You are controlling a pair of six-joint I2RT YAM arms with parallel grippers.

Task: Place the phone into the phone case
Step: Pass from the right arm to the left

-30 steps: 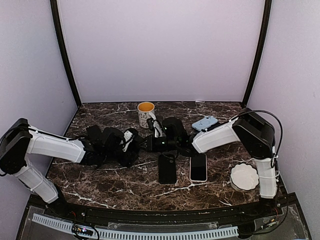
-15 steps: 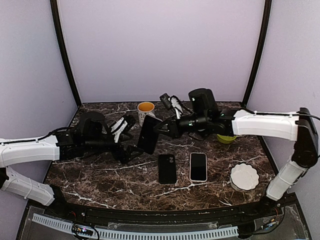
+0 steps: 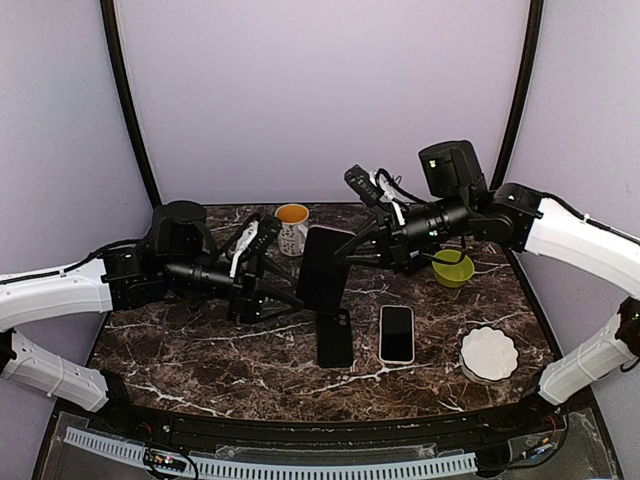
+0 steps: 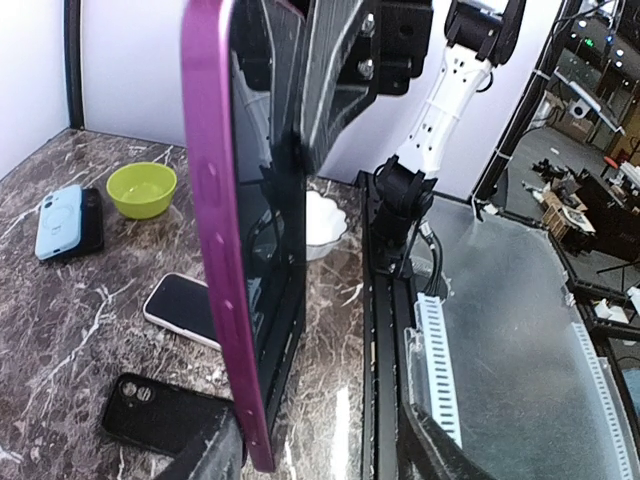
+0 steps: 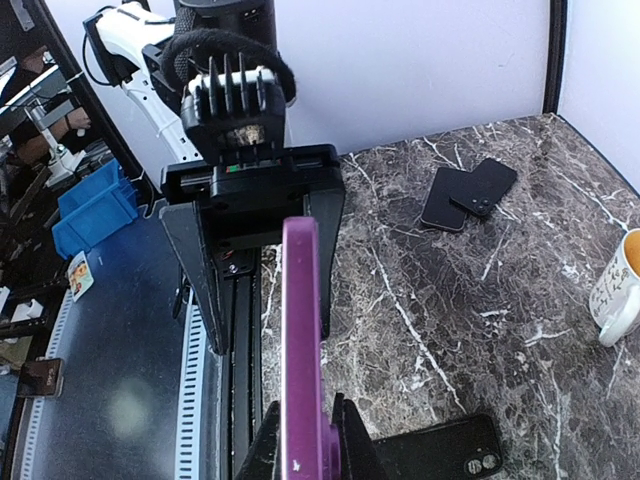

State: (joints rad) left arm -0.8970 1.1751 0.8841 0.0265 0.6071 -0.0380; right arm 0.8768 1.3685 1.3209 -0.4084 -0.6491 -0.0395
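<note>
A dark phone in a purple case is held upright in mid-air between both grippers, above the table. My right gripper is shut on its edge; in the right wrist view the purple edge sits tight between my right gripper's jaws. My left gripper is open, its jaws wide around the other end. In the left wrist view the purple case rests against one finger, and the other finger stands well apart. I cannot tell whether the phone is fully seated.
On the table lie a black phone, a white-edged phone, a white dish, a green bowl and a mug. A light blue case lies near the bowl.
Both grippers have risen from the table with the purple-cased phone between them. The phone now stands upright and higher, and the right arm has swung back to the right.
</note>
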